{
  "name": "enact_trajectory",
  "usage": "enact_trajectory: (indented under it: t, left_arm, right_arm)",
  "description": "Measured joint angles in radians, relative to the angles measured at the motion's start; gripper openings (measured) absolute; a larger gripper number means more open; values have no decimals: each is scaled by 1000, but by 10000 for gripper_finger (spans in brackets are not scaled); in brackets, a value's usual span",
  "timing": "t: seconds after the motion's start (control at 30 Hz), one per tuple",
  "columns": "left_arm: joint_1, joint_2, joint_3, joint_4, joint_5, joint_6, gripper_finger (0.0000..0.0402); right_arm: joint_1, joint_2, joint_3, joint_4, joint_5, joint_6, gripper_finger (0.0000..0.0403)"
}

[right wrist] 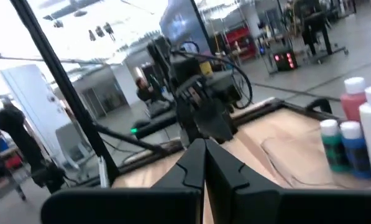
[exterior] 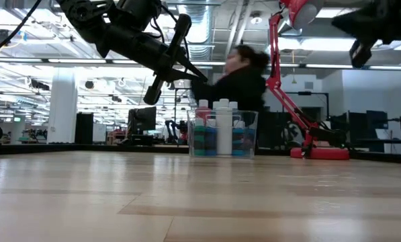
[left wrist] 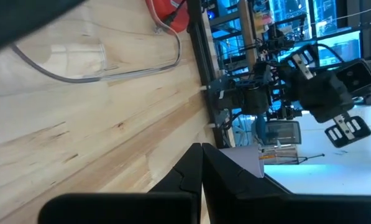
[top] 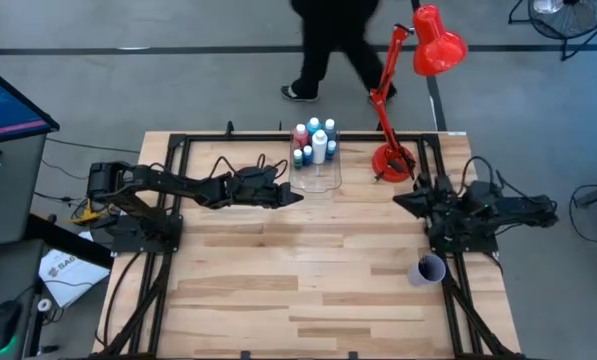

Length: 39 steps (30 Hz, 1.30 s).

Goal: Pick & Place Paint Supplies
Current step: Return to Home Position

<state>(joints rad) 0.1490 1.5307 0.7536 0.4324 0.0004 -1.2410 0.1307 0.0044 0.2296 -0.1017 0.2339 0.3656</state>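
Two arms are up off the wood and neither is carrying anything. The left pincer hangs above the tabletop, right at the corner of the clear box, at the end away from the bottles. In its own wrist view the two dark fingers are pressed together along a thin line, with nothing between them. In the low view that arm slants down from the upper left and stops above and just to the left of the box, well clear of the surface.

The paint bottles stand upright inside the clear box, bunched at its far end. There is a pink-red one, a light blue one, a white one and some small blue-green ones, packed side by side and touching.

Over on the right, the right pincer sits above the tabletop's right side, near the base of the red lamp and well apart from the box. Its fingers are also closed up tight on nothing, pointing across at the other arm.

The purple cup stands alone near the right edge, apart from the right arm; what it holds I cannot tell. Behind the tabletop a person in dark clothes is on the floor.
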Motion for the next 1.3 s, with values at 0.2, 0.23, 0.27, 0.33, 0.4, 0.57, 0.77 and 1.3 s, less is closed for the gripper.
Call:
enact_trajectory:
  t: [0.2, 0.23, 0.27, 0.33, 0.4, 0.57, 0.77, 1.3]
  left_arm:
    - [0, 0, 0, 3, 13, -4, 0]
    - [0, 0, 0, 4, 17, -5, 0]
    - [0, 0, 0, 3, 18, -7, 0]
    - [0, 0, 0, 3, 24, -15, 0]
    - [0, 0, 0, 4, 25, -20, 0]
    - [0, 0, 0, 3, 25, -20, 0]
    - [0, 0, 0, 3, 25, -20, 0]
    - [0, 0, 0, 43, 28, 134, 0]
  right_arm:
    - [1, 0, -122, 177, -48, -4, 0]
    - [1, -1, -137, 211, -66, -7, 0]
    - [1, -2, -149, 233, -86, -7, 0]
    - [1, -2, -169, 225, -126, -7, 0]
    - [1, -1, -184, 224, -157, -4, 0]
    - [0, -2, -221, 202, -158, 10, 0]
    - [-22, -2, -222, 132, -147, 25, 0]
    - [-62, -2, -223, 133, -131, 447, 0]
